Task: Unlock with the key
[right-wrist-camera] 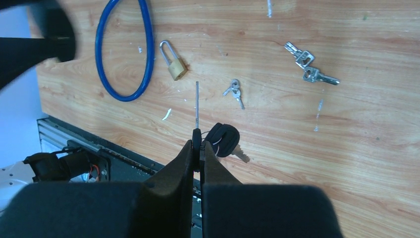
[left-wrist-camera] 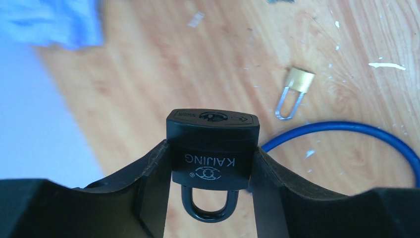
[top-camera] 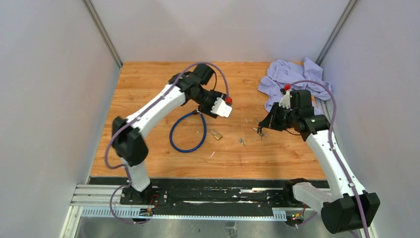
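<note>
My left gripper (left-wrist-camera: 210,148) is shut on a black padlock (left-wrist-camera: 213,163) marked KAIJING. Its keyhole face (left-wrist-camera: 213,117) is in the camera's view and its shackle (left-wrist-camera: 210,206) hangs toward the wrist. In the top view the left gripper (top-camera: 201,110) hovers over the far end of the blue cable. My right gripper (right-wrist-camera: 199,144) is shut on the black head of a key (right-wrist-camera: 196,101). The thin blade sticks straight out ahead, and a second black-headed key (right-wrist-camera: 223,140) dangles beside it. The right gripper (top-camera: 260,130) hangs above the table, well to the right of the padlock.
A small brass padlock (right-wrist-camera: 174,64) lies on the wood next to a blue cable loop (right-wrist-camera: 126,49). Loose silver keys (right-wrist-camera: 234,90) and another pair (right-wrist-camera: 309,67) lie on the table. A crumpled blue cloth (top-camera: 292,79) sits at the back right.
</note>
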`<action>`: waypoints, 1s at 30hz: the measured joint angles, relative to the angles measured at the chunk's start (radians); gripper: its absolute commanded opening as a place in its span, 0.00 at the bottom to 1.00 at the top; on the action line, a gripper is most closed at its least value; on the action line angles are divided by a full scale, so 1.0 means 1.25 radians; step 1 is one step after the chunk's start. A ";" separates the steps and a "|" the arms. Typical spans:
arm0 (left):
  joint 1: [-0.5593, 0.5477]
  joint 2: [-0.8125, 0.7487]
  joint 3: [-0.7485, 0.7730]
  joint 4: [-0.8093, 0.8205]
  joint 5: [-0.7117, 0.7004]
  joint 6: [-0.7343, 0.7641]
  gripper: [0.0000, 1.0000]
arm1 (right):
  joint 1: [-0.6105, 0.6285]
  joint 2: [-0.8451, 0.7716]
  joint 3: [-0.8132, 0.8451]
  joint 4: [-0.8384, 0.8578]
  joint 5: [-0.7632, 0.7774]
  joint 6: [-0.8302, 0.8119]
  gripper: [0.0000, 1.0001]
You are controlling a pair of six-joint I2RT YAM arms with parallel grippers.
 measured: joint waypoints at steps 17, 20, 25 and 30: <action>0.000 -0.670 -0.580 0.410 0.122 0.104 0.00 | 0.021 0.004 0.007 0.070 -0.169 -0.042 0.01; 0.000 -0.692 -0.610 0.440 0.128 0.097 0.01 | 0.048 0.005 0.017 0.070 -0.172 -0.055 0.01; -0.001 -0.558 -0.418 0.250 0.098 0.039 0.00 | 0.069 0.020 0.044 0.066 -0.168 -0.068 0.01; -0.001 -0.336 -0.208 0.057 -0.014 -0.088 0.00 | 0.069 0.037 0.053 0.059 -0.139 -0.077 0.01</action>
